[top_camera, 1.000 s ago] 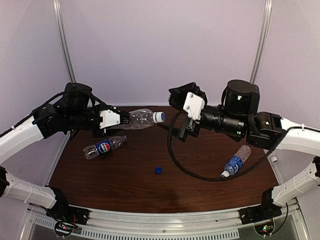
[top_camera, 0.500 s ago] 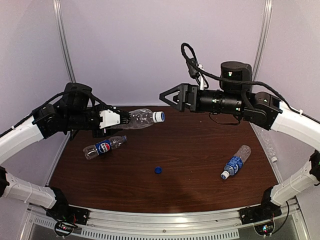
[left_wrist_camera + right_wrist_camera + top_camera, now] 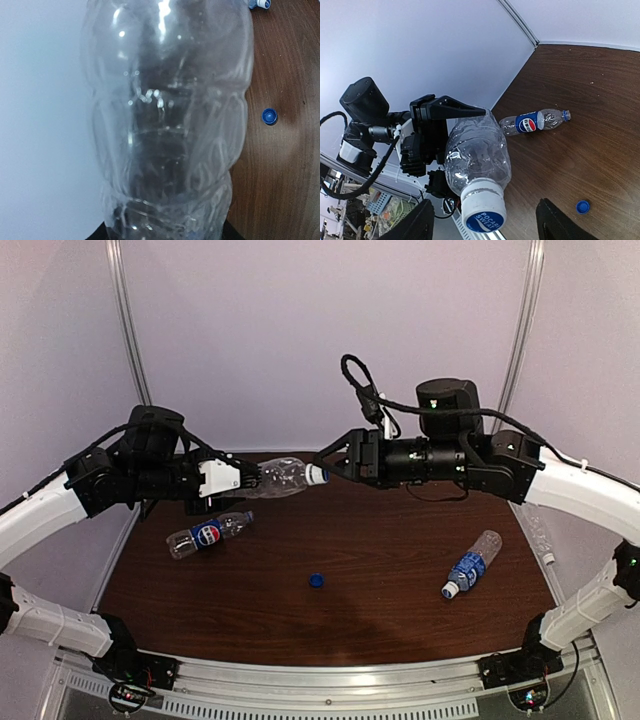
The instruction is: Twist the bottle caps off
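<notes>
Jaws of the left gripper (image 3: 250, 478) are clamped on the base end of a clear bottle (image 3: 283, 478) in the top view. The bottle is held level above the far left part of the table (image 3: 400, 625), with its neck pointing right. Its white cap (image 3: 317, 474) sits on the neck. The right gripper (image 3: 328, 462) reaches in from the right with its fingertips at that cap, but this view does not show whether they touch it. A Pepsi bottle (image 3: 208, 534) lies on its side on the table below the held one. A loose blue cap (image 3: 316, 580) lies near the middle of the table, apart from every bottle. A blue-labelled bottle (image 3: 470, 564) lies on its side at the right, with a pale cap (image 3: 449, 591) on its near end.

In the left wrist view the clear bottle (image 3: 165, 125) fills most of the picture, upright in the frame. The gripper's own fingers are all but hidden beneath it. To its right the blue cap (image 3: 269, 116) lies on the dark wood.

The right wrist view looks straight at the white cap (image 3: 483, 212), which has blue print on its face. The right gripper's two fingers (image 3: 560, 222) stand one on each side of the cap. They are parted, with a gap on both sides, and hold nothing. Behind it the left gripper grasps the bottle's body. The Pepsi bottle (image 3: 535, 121) and the blue cap (image 3: 582, 205) lie on the table beyond.
</notes>
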Available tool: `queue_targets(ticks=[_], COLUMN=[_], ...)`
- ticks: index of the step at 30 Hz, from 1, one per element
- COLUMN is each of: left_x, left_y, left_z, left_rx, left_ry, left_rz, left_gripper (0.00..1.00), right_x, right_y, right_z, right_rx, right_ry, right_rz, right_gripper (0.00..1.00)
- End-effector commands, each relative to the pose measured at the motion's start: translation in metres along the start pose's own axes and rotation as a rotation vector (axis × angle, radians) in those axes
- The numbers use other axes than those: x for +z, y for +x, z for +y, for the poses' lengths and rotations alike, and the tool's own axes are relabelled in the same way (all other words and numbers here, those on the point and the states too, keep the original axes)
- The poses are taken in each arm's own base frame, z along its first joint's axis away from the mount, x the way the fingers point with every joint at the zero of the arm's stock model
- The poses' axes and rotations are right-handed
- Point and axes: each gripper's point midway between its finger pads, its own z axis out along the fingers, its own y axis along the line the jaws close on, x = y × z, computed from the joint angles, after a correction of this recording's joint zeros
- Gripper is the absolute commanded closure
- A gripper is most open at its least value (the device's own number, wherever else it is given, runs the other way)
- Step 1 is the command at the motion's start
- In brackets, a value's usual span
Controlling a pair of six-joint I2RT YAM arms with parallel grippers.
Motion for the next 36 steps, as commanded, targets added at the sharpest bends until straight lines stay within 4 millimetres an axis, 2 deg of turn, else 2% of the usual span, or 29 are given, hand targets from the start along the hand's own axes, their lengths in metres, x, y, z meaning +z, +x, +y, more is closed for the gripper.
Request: queue_targets(ticks=[1,4,10,14,20,28,31,32,36], left_x=[-0.005,-0.004,-0.003,-0.003,-0.003,-0.003,-0.004,-0.004,-0.005], left_y=[-0.004,-0.003,-0.004,-0.005,-0.006,-0.006,-0.005,-0.006,-0.007], left_z=[0.008,0.008,0.008,0.010,0.011,0.010,0.010,0.010,0.010], left_rx=[-0.014,-0.012,-0.012,-0.009,-0.011,-0.010,-0.010,-0.010,-0.009], left_ry=[-0.039,-0.039,-0.037,-0.040,-0.041,-0.040,-0.039,-0.040,-0.042], left_rz=[-0.022,-0.020,-0.021,-0.023,-0.024,-0.023,-0.024,-0.025,-0.028], left_gripper=[0.74,0.74,0.74,0.74,0.74,0.74,0.74,0.74,0.74], right_x=[0.006,0.007,0.007,0.007,0.008,0.013,0.013,0.012,0.003], right_y=[0.010,0.013,0.017,0.018,0.017,0.019,0.021,0.021,0.012], right_z=[-0.007,-0.004,-0.002,0.000,0.002,0.002,0.003,0.001,-0.009], right_rx=[0.024,0.033,0.044,0.044,0.034,-0.014,-0.163,-0.272,-0.704], right_ry=[-0.005,-0.027,-0.049,-0.062,-0.070,-0.077,-0.069,-0.062,0.036], right_rz=[0.042,0.057,0.067,0.071,0.068,0.097,0.121,0.121,0.076], right_gripper=[0.34,0.37,0.50,0.54,0.73,0.89,0.97,1.00,1.00])
